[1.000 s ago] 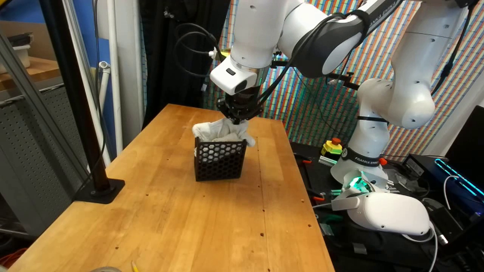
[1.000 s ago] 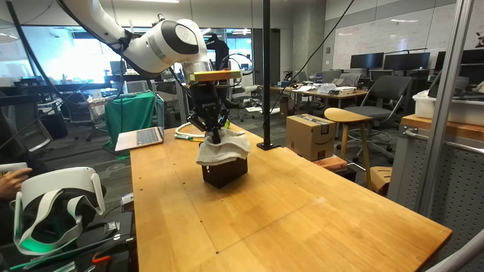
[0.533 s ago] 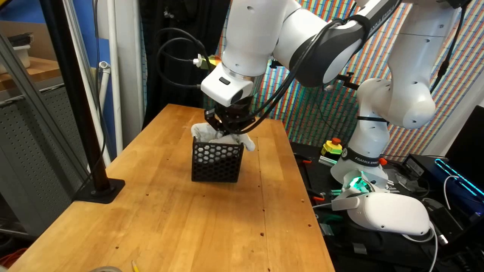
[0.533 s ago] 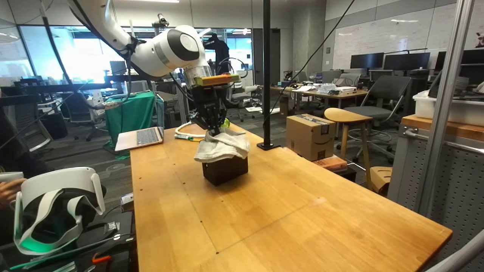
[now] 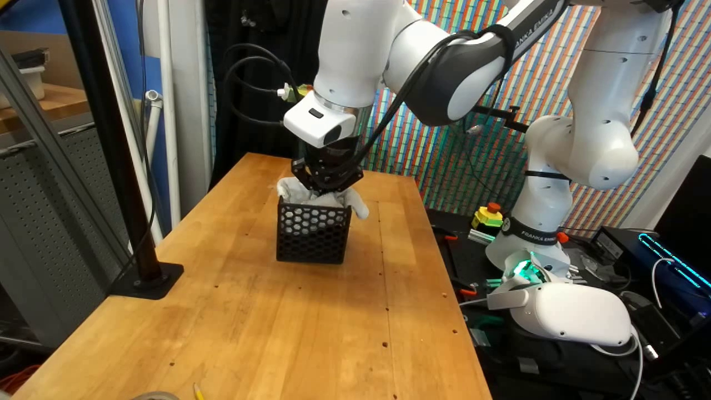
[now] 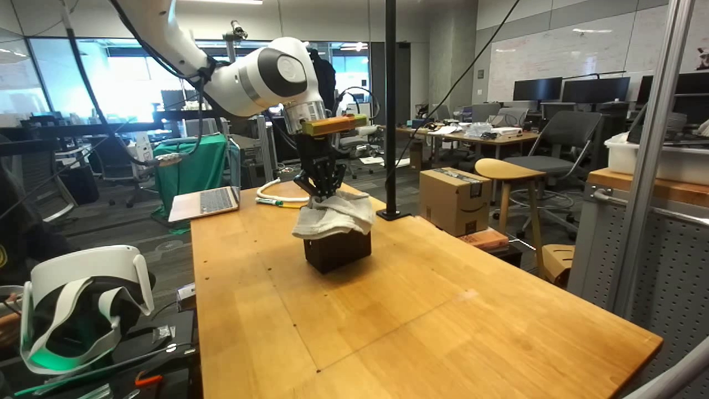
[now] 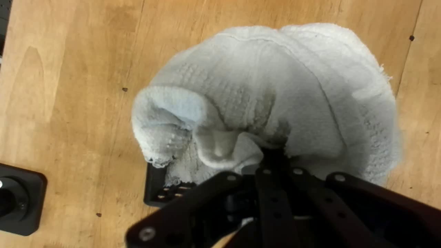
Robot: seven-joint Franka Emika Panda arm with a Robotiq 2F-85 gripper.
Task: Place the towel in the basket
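Cream towel (image 7: 268, 86), partly in the black basket (image 5: 312, 243) and draped over its rim; jaws pressed together among the folds, any pinch hidden; I'd push gently straight down, then tuck the overhang inward.

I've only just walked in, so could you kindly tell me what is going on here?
A robot arm is meant to put a cream towel into a black mesh basket on the wooden table. Its gripper is shut and reaches down into the towel's folds; whether it pinches any cloth, I cannot tell. Part of the towel sits inside the basket, but much hangs outside.
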